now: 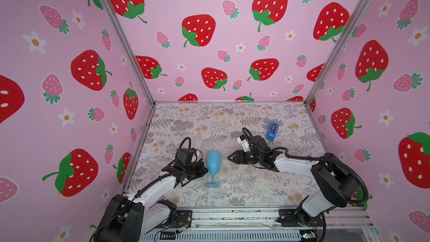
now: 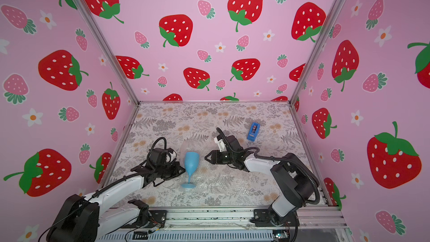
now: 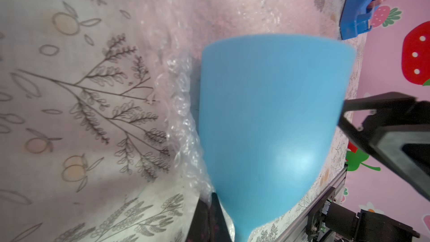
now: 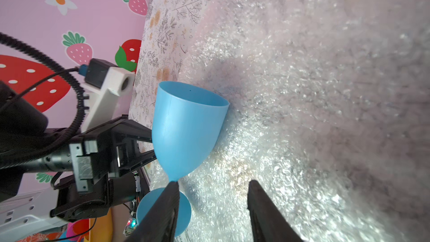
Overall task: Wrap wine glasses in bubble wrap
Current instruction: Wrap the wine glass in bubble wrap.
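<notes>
Lying sideways on the bubble wrap (image 1: 232,182), the goblet (image 1: 213,161) hides the tips of your closed left tool (image 1: 206,170); any pinch on the wrap is unclear. Your right tool (image 4: 213,182) gapes empty nearby.

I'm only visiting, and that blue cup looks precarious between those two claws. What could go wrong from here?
The goblet lies on its side on the bubble wrap; being round, it could roll away when the sheet is tugged.
The left gripper, shut and apparently pinching the wrap's edge beside the stem, might lose that thin, slippery film.
The right gripper, open to the right of the bowl, could knock the goblet instead of catching wrap.
</notes>
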Robot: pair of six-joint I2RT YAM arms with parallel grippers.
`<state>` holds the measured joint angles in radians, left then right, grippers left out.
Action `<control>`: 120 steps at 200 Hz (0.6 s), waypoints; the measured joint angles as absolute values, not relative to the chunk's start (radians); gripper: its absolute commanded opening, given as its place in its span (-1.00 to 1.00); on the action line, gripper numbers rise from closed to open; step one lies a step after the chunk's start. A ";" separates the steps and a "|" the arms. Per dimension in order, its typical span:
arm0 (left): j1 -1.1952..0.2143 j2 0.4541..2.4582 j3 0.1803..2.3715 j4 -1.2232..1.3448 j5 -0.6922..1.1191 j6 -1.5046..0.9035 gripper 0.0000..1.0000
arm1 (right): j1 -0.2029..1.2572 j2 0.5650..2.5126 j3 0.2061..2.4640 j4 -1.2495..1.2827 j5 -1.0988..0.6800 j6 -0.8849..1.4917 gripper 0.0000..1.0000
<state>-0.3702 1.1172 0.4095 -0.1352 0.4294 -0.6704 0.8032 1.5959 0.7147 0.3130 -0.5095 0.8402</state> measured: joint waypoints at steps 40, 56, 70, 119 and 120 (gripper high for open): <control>-0.466 1.128 0.452 -0.114 0.392 -0.708 -0.97 | 0.803 1.654 0.694 0.367 -0.516 0.868 -0.17; -0.505 1.140 0.470 -0.105 0.379 -0.722 -0.98 | 0.803 1.660 0.689 0.380 -0.516 0.873 -0.18; -0.537 1.149 0.485 -0.103 0.367 -0.735 -0.98 | 0.803 1.660 0.682 0.393 -0.515 0.876 -0.18; -0.626 1.180 0.556 -0.101 0.341 -0.777 -0.99 | 0.795 1.660 0.631 0.426 -0.507 0.892 -0.24; -0.627 1.180 0.558 -0.101 0.341 -0.778 -0.99 | 0.795 1.660 0.630 0.426 -0.508 0.893 -0.25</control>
<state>-0.6270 1.1801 0.5575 -0.1013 0.3408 -0.7776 0.7952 1.6600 0.6300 0.4263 -0.5076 0.8928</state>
